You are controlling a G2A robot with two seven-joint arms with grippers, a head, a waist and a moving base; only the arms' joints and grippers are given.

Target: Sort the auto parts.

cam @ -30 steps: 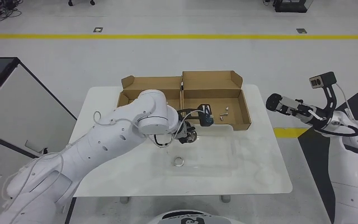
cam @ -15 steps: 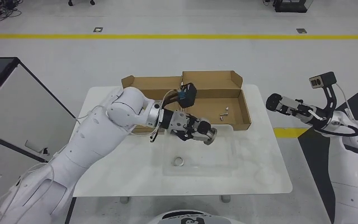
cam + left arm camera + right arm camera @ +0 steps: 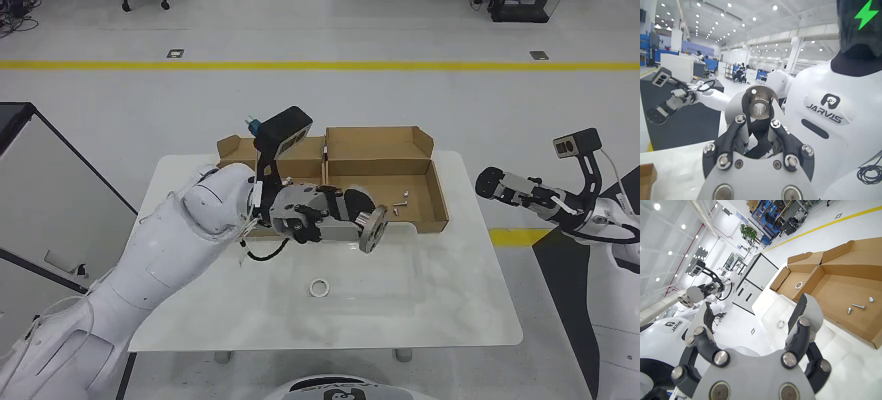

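Two cardboard boxes stand side by side just beyond the tray (image 3: 398, 288) on the desk (image 3: 470, 310). The washer box (image 3: 789, 279) has one washer (image 3: 799, 285) in it, and the bolt box (image 3: 838, 289) has a few bolts (image 3: 859, 307). One ring (image 3: 320, 289) lies in the tray, toward the corner farthest from the bolt box.

The flange (image 3: 375, 230) is off the desk, held in the air over the tray's far edge on the bolt-box side. The left tool (image 3: 758, 106) has it, with both fingers closed on the narrow hub and the wide disc facing away from the wrist. The tool is turned sideways, so the bore looks back at its own camera.

The right tool (image 3: 755, 303) hangs well out to the side of the tray, past the desk edge. Its fingers are spread wide with nothing between them.

The flange looks like solid machined metal, so I'd judge it stiff, heavy for its size, smooth and a bit slippery. It should not bend or crush, but it could twist or slide in a light pinch. The hub, where it is held, seems the best place to grip it, since the pads can bear on both sides and the disc acts as a stop. I'd set it down rather than drop it, because a fall could dent the cardboard or knock the tray.
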